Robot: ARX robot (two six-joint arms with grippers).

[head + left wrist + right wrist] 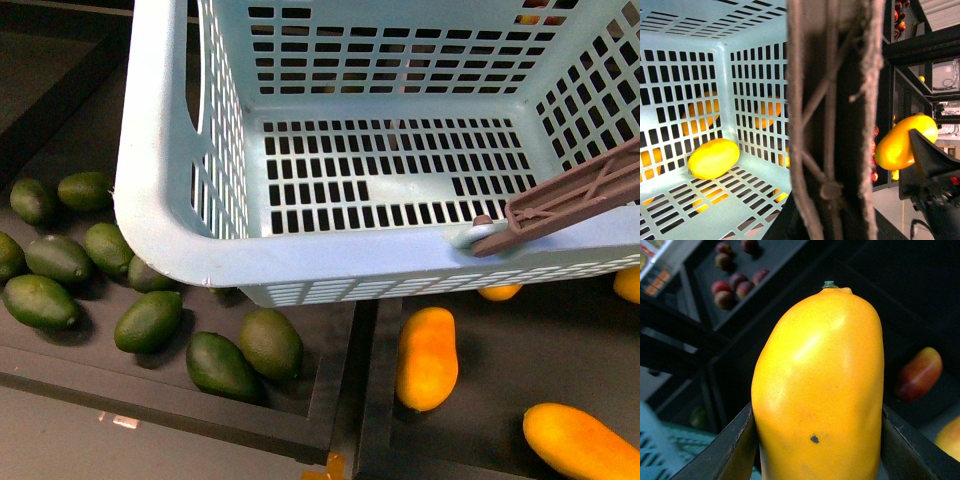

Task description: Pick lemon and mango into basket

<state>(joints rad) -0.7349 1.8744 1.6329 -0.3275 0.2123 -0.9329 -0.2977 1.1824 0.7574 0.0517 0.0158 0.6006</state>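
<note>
The aqua basket (165,215) fills the upper front view, with its brown handle (580,195) at the right. My left gripper (832,210) is shut on the basket's handle (832,125), which hides its jaws. In the left wrist view the lemon (713,158) lies on the slotted floor in a corner of the basket; it does not show in the front view. My right gripper (817,440) is shut on the mango (820,375), held upright between its dark fingers (730,445). In the left wrist view this mango (895,142) hangs in the air beside the basket.
Several dark green fruits (150,320) lie in the black tray at the left. Four loose mangoes (427,357) (580,440) lie in the right tray, past a raised divider (350,400). Red apples (730,285) sit in a far tray. A red-yellow fruit (919,374) lies beyond the mango.
</note>
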